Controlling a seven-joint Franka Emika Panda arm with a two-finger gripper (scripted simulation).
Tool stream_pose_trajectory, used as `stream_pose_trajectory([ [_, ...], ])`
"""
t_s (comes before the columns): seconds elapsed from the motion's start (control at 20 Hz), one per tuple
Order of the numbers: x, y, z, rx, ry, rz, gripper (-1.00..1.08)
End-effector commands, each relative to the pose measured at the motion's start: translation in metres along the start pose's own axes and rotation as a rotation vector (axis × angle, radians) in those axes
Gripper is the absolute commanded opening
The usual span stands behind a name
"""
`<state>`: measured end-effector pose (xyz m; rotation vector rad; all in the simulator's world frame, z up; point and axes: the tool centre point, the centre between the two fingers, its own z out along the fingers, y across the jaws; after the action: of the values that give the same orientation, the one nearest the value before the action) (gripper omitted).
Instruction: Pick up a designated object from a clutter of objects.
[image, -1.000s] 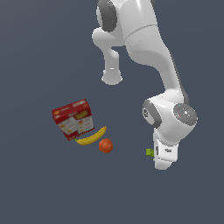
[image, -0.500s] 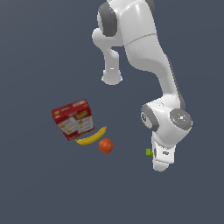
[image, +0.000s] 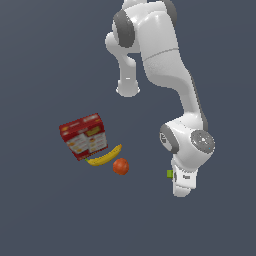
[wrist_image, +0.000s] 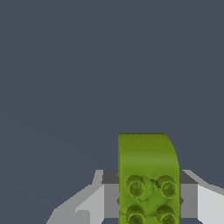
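Observation:
The tiny bright green studded block (wrist_image: 148, 175) sits between my gripper's (wrist_image: 148, 202) two grey fingers (wrist_image: 110, 192), whose pads press against both its sides. In the exterior view only a sliver of the green block (image: 170, 173) shows beside the white hand, and the gripper (image: 179, 187) points down over it. The rest of the clutter lies toward the exterior view's left: a red printed carton box (image: 84, 136), a yellow banana (image: 105, 157) and a small orange-red ball (image: 120, 166).
The white arm's base (image: 128, 87) stands behind the clutter. The floor is a plain dark grey surface (image: 50, 215).
The arm's wrist has sunk slightly over the green block. The block and the other objects have not moved.

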<state>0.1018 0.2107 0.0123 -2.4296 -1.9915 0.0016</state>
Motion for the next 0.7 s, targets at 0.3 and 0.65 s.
stream_pose_trajectory([
  [0.3, 0.0002, 0.0004, 0.0000, -0.001, 0.000, 0.000, -1.00],
  [0.65, -0.0012, -0.0013, -0.0052, -0.001, 0.000, 0.000, -1.00],
])
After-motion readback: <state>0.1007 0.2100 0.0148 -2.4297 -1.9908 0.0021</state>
